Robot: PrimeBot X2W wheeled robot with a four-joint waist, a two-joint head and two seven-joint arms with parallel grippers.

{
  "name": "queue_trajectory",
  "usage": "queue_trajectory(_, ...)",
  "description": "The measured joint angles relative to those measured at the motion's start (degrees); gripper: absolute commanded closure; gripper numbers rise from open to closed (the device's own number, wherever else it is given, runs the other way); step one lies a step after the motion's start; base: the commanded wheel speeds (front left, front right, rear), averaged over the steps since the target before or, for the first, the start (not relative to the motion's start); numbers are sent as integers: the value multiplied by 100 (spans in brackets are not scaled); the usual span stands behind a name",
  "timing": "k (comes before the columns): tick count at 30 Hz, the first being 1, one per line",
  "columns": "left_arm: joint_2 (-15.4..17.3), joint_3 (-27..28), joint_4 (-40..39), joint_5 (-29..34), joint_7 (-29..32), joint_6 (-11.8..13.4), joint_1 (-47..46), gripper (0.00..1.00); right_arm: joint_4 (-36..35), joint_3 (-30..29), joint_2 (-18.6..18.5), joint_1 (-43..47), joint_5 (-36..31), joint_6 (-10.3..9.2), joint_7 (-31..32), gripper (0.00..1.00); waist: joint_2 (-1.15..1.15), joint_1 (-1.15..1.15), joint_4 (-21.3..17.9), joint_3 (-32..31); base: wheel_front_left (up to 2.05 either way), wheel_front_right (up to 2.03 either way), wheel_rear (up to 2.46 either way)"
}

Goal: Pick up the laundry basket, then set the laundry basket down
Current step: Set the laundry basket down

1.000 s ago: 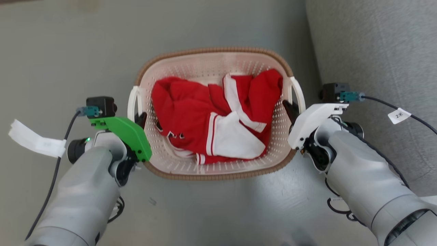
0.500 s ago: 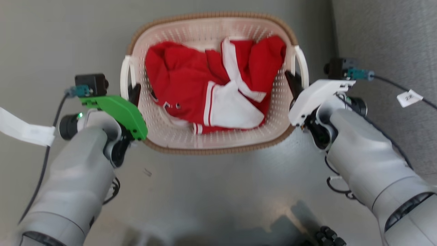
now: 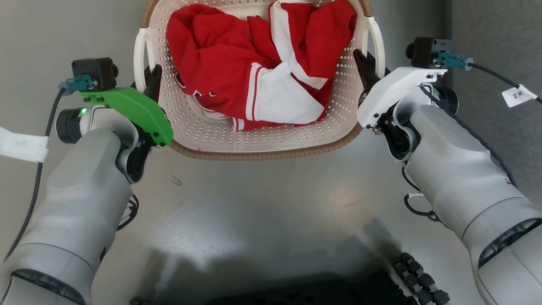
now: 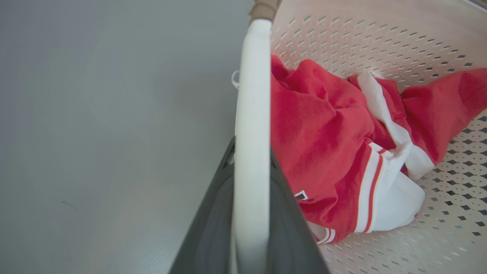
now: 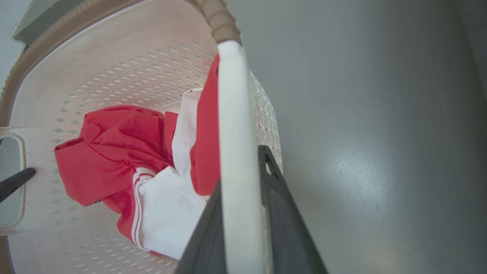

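The laundry basket (image 3: 262, 153) is cream, perforated, with a brown woven-look rim, and runs off the top of the head view. A red and white garment (image 3: 254, 72) lies inside it. My left gripper (image 3: 150, 78) is shut on the basket's left white handle (image 4: 251, 114), with a dark finger (image 4: 213, 213) on each side of the bar. My right gripper (image 3: 365, 63) is shut on the right white handle (image 5: 234, 133), its fingers (image 5: 281, 213) pressed against it. In the wrist views the grey floor lies beside the basket wall (image 5: 114, 68).
A grey upholstered surface (image 3: 499, 34) stands close on the right, beside my right forearm. Smooth grey floor (image 3: 271, 199) spreads in front of the basket. My dark base (image 3: 296, 292) shows at the bottom edge. The left gripper's fingertip (image 5: 15, 182) pokes through the left handle.
The whole head picture has shifted, so the camera moved. Basket and both grippers now sit higher and look larger, and my base has come into view. Both grips on the handles are unchanged.
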Motion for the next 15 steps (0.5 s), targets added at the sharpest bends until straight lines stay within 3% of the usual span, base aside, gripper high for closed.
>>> queue_trajectory(15,20,-79,14,94,-159,0,-155,100,-11,-55,-3,-116,-68,0,-58,100,0,0,72,562,0,0,0)
